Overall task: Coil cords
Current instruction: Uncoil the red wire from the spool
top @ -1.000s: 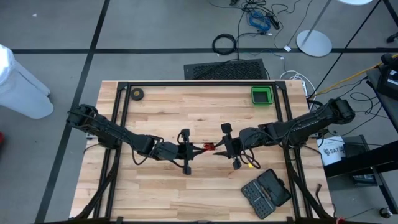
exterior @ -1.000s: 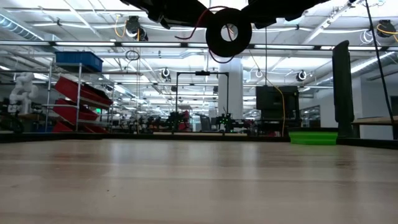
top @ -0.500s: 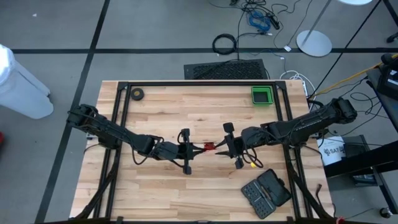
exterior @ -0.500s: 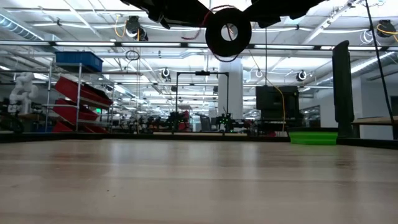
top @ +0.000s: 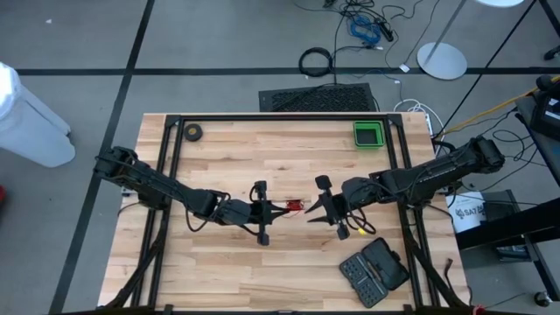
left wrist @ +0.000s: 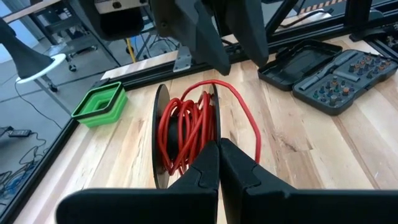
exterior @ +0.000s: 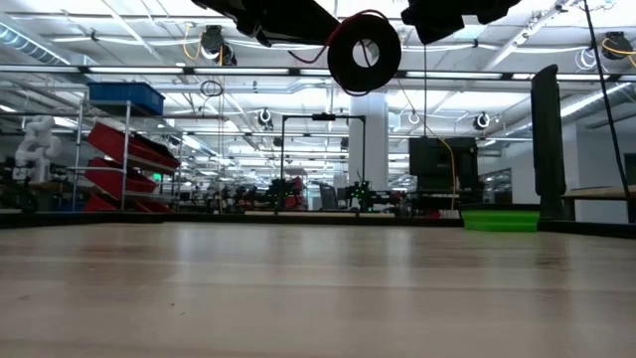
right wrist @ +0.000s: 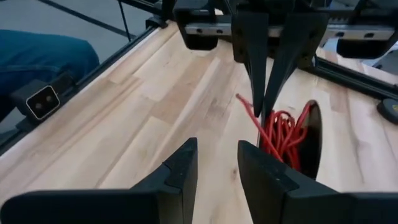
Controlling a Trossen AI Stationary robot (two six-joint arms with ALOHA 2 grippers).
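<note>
From above, the two dark arms meet near the middle of the wooden surface (top: 262, 149). The left end effector (top: 282, 208) sits just toward nine o'clock of centre and the right end effector (top: 313, 210) just toward three o'clock of it, with only a speck of red cord (top: 296, 206) visible between them. The low view adds what the overhead one cannot: the reel (exterior: 364, 53) is a round black puck seen face-on, lifted well clear of the surface, with thin red cord arcing over its rim.

The left wrist view gives the closest look. The reel (left wrist: 186, 134) stands on edge between two thin dark flanges, loosely wound with many turns of red cord (left wrist: 186, 124), and one slack loop bulges out to the side. The left end effector (left wrist: 219, 163) is shut, its fingers pressed together on the reel's rim and so holding the reel.

In the right wrist view, the right end effector (right wrist: 216, 163) has its fingers parted by a narrow gap with nothing between them, short of the reel (right wrist: 292, 140).

The overhead view also shows a green tray (top: 368, 134) toward one o'clock and an open bit case (top: 374, 270) toward five o'clock; no lettering on it is readable.
</note>
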